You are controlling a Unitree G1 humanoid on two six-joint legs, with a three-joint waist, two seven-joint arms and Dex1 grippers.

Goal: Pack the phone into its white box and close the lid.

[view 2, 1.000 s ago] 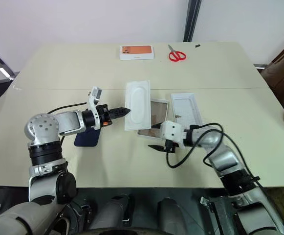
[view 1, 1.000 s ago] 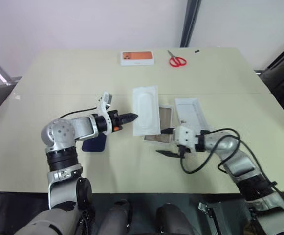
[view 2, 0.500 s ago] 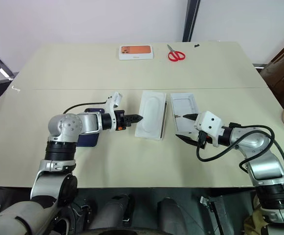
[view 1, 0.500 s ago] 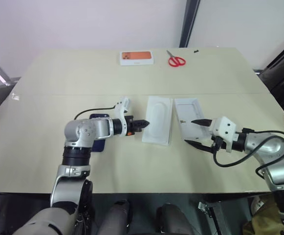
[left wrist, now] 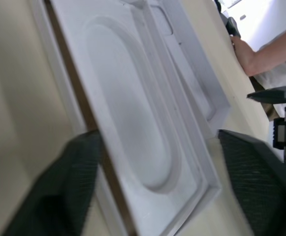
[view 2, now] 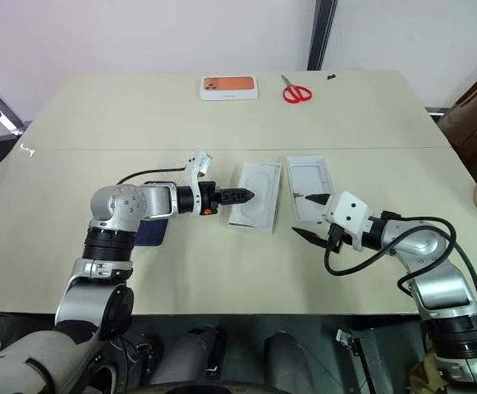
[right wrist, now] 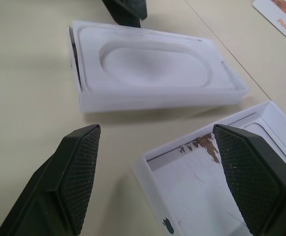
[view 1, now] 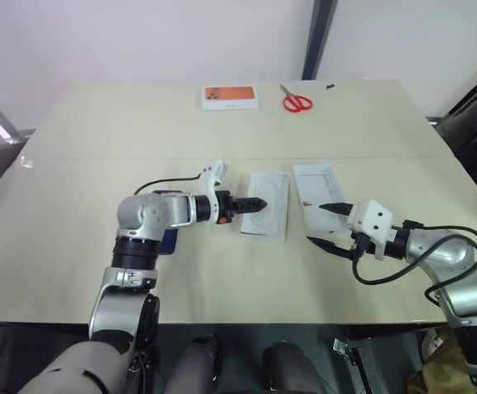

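Desk (view 1: 74,271): large beige top, carries everything. Lid (view 1: 323,191) lies open side up w/ small dark mark inside, right of centre, just beside the white box (left wrist: 79,123). White box sits centre desk w/ flat white insert (view 1: 266,202) (oval recess) resting on top, covering its floor; box edge peeks out as a thin rim in left wrist view. Phone (view 1: 166,240) is well left of the box, flat on desk, mostly hidden under the left forearm; dark navy edge visible. Far edge: orange-topped box (view 1: 231,97) and red scissors (view 1: 297,102), not involved. Left end effector (view 1: 256,203) reaches over the near-left edge of the insert, fingers spread wide either side of it in wrist view, pinching nothing. Right end effector (view 1: 327,223) hovers at the lid's near end, fingers (right wrist: 79,172) spread, holding nothing. Step in hand, by my read: insert just laid over the box, phone not yet packed, so task is early. If phone must go beneath, insert needs lifting off first. Next move calls for left arm to swing to the phone, get a pinch on its thin edge (hard flat on desk, may need sliding to desk edge), carry to box, then right arm flips lid over.
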